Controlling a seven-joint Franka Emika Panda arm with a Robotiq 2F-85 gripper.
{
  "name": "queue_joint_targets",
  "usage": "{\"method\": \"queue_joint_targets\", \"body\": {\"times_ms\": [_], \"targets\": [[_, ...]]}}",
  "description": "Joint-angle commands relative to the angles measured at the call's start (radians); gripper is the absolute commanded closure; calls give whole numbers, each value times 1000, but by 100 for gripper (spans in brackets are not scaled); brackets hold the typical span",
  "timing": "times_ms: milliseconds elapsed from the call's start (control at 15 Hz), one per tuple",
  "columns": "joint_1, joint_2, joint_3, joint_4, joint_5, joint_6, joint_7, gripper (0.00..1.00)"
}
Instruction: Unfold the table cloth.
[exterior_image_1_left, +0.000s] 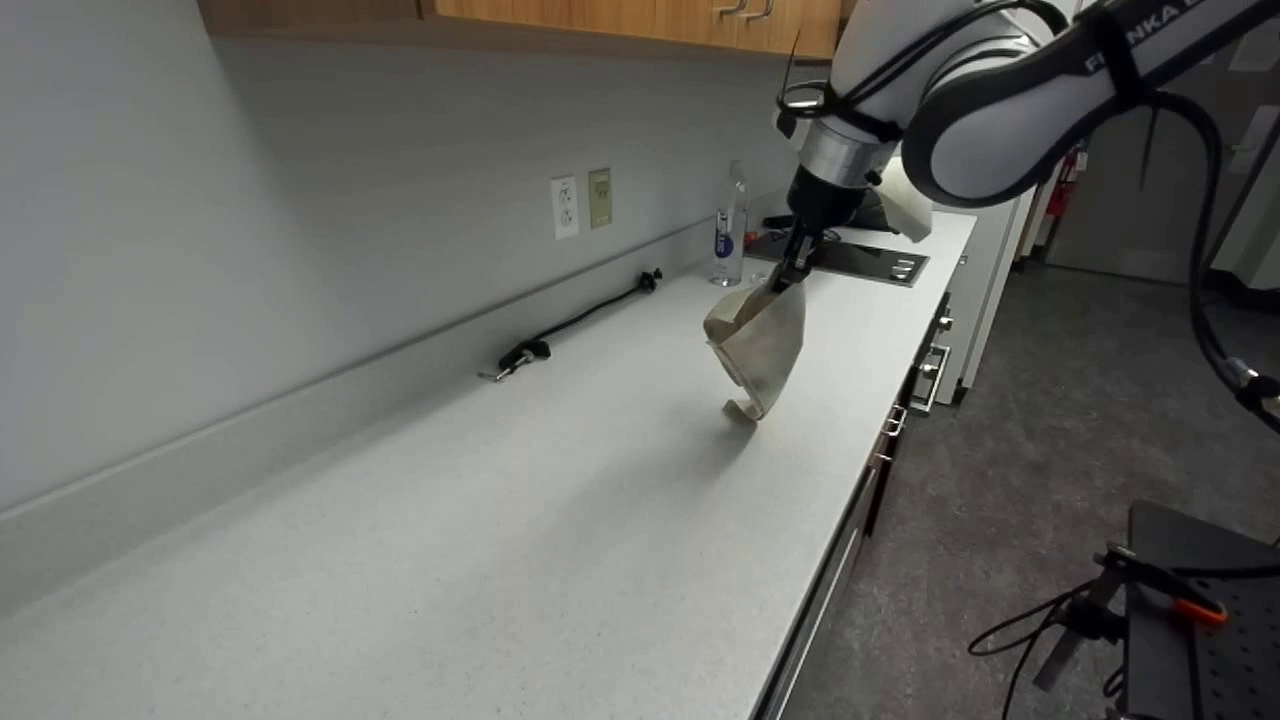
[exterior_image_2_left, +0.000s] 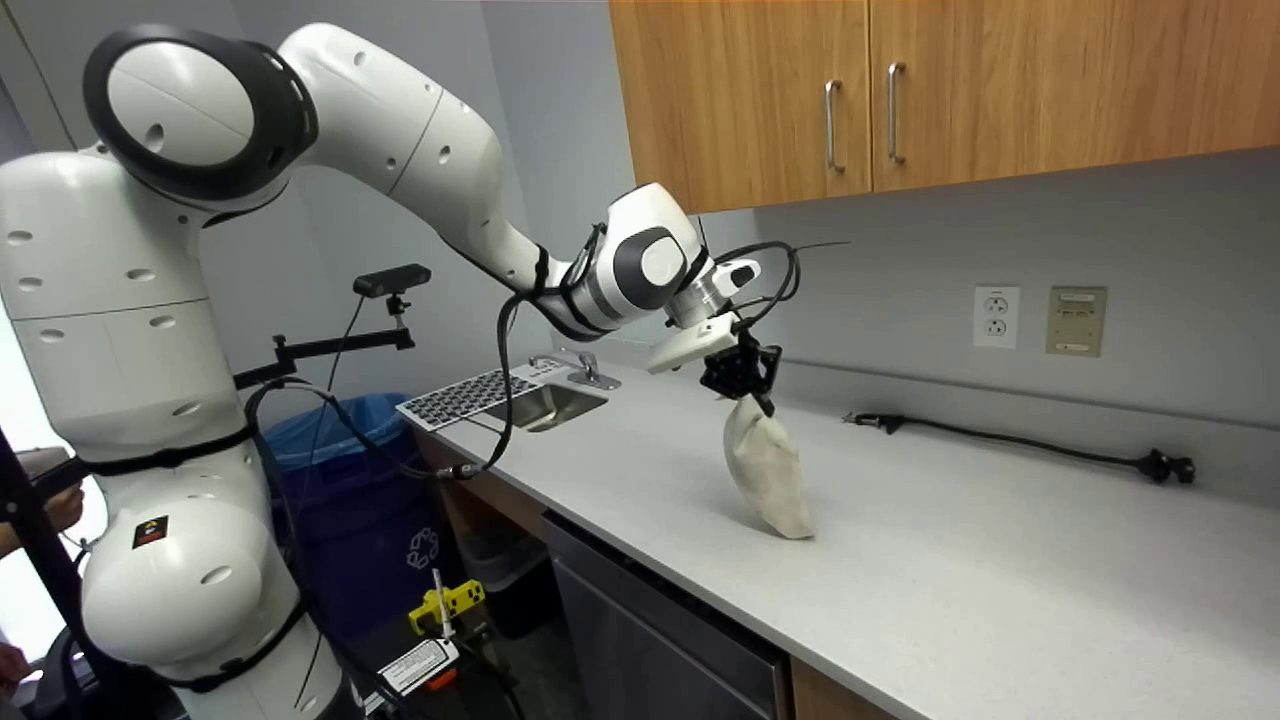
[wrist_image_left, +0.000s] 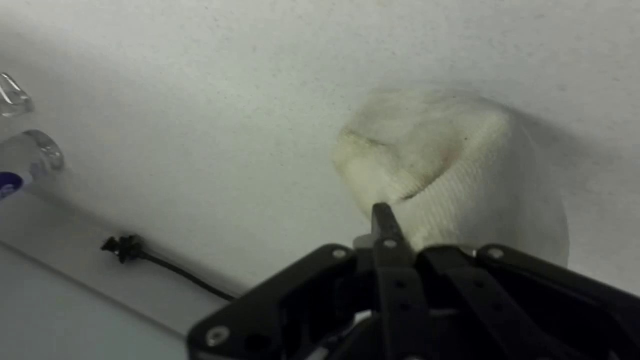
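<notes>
In an exterior view, the gripper (exterior_image_1_left: 784, 280) is closed on the upper end of the table cloth (exterior_image_1_left: 770, 345), which hangs over the countertop (exterior_image_1_left: 400, 560) between its wall edge and its front edge. The pick-up looks done; the unfolding does not, since the cloth bends round on itself and a small flap turns out at its lower end. Whether that end touches the countertop or hangs just above it is hard to tell.

In an exterior view, the cloth (exterior_image_2_left: 768, 470) shows as a narrow, rounded shape slanting down from the gripper, its lower tip well inside the front edge. Its far side is hidden, so the folds cannot be counted. Left to do, as I judge it: part the layers, lay the sheet flat and let go.

In the wrist view, the fingers (wrist_image_left: 384, 220) stand close together, and beyond them a fold of the cloth gapes into a hollow. The pinch itself is hidden behind the fingers. The cloth's shaded side fades into the pale countertop. A bottle (wrist_image_left: 32, 155), near the wall edge, is cut off, as is another clear thing (wrist_image_left: 14, 100) that I cannot name.
</notes>
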Motion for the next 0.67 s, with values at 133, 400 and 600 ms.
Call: {"method": "queue_joint_targets", "body": {"times_ms": [133, 400, 600], "targets": [[6, 142, -127, 30, -398, 35, 401, 99], [16, 165, -131, 13, -455, -13, 505, 99], [27, 117, -86, -24, -407, -76, 445, 99]]}}
